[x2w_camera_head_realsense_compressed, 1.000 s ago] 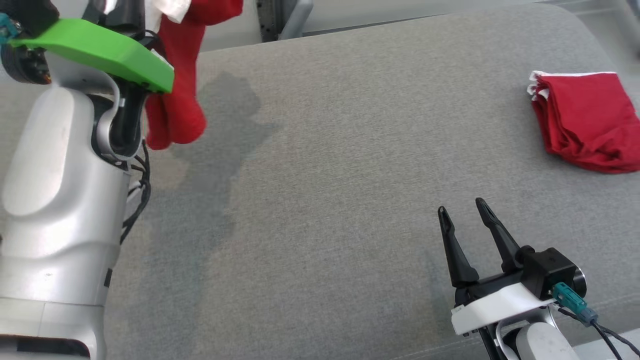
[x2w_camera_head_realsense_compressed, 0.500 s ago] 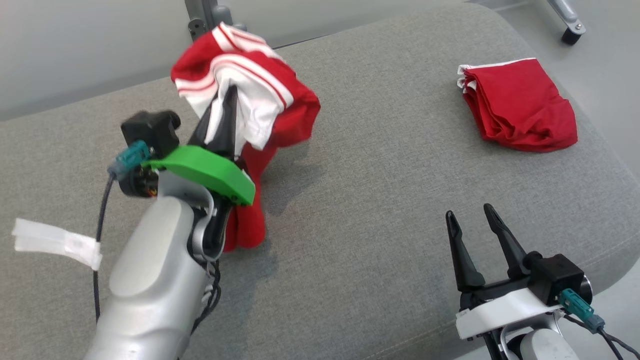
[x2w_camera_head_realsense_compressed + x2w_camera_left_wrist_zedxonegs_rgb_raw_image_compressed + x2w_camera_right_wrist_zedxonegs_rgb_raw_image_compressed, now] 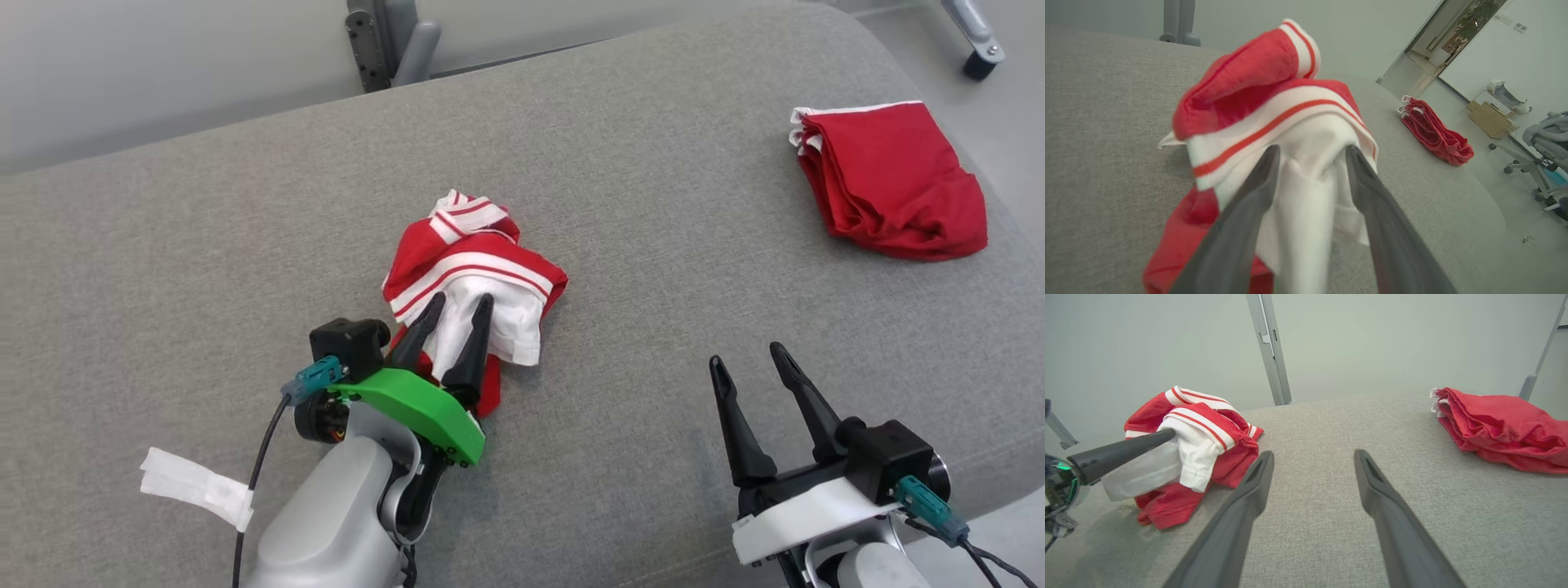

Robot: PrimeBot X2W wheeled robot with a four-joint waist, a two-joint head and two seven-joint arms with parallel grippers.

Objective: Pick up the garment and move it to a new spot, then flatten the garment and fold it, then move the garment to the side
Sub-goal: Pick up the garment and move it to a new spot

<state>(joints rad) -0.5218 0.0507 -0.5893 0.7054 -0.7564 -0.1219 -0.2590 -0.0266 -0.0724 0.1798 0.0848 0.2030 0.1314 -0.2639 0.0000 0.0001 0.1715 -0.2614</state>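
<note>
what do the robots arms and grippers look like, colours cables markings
The left gripper and right gripper each have two long, dark, tapered fingers. The left arm has a silver-grey forearm shell, a bright green wrist plate, a black camera block and a teal connector on a dark cable tagged with white tape. The right arm has a white wrist plate, a black camera housing and a teal plug.

Looks along left gripper (image 3: 1312, 150), fingers spread either side of a white fold; red-and-white striped garment (image 3: 1257, 77) heaped on grey cushion (image 3: 1106, 106); folded red garment (image 3: 1433, 132) well apart, rightward.
</note>
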